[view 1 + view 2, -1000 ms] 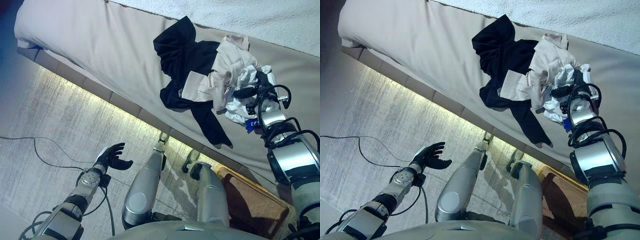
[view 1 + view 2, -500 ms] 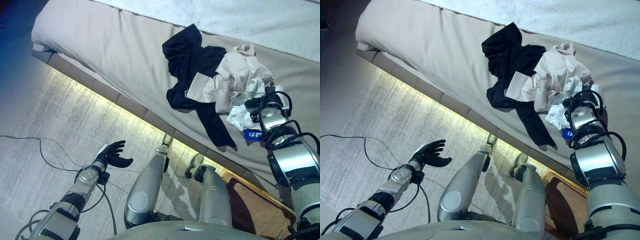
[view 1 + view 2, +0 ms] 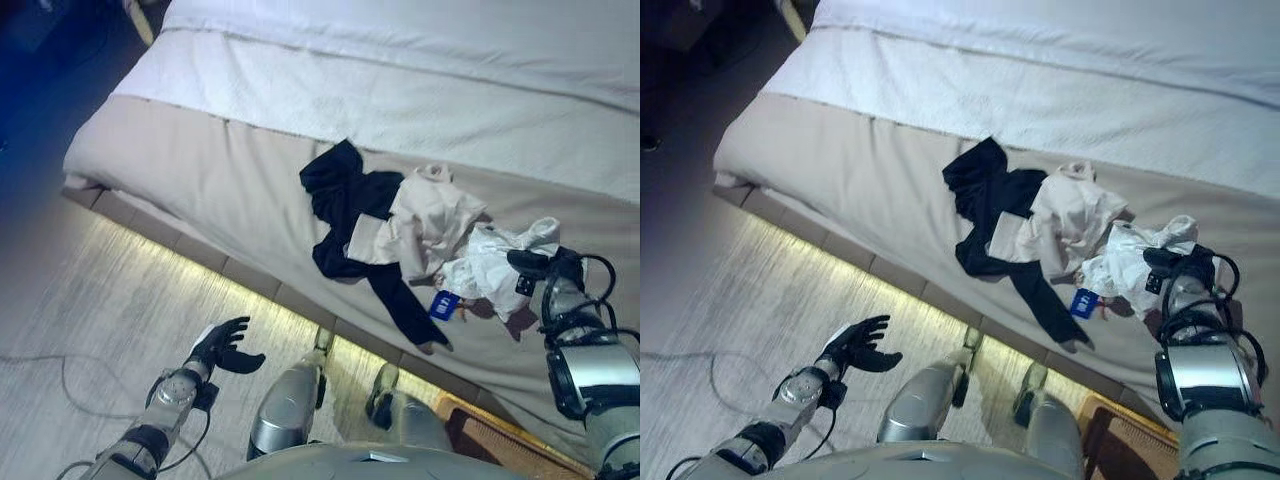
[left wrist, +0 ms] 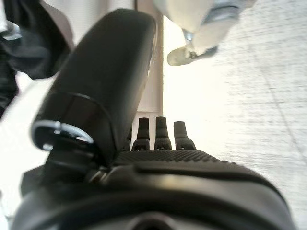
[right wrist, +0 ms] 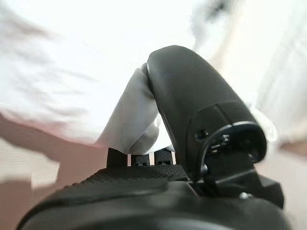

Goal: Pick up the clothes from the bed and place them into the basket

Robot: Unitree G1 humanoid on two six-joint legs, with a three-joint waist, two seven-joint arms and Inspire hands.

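Your right robot hand (image 3: 533, 266) pinches the white garment (image 3: 490, 268) on the bed (image 3: 200, 160); left robot hand (image 3: 222, 347) hangs open over the floor (image 3: 90, 290) beside the bed.

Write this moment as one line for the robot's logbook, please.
right robot hand: pinching white garment on bed | left robot hand: open, idle over floor | black garment, beige garment: on bed

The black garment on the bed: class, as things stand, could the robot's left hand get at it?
Probably not without moving. The left hand hangs open over the floor, short of the bed's edge, while the black garment lies further in on the bed. Nothing blocks the way; the gap is the problem.
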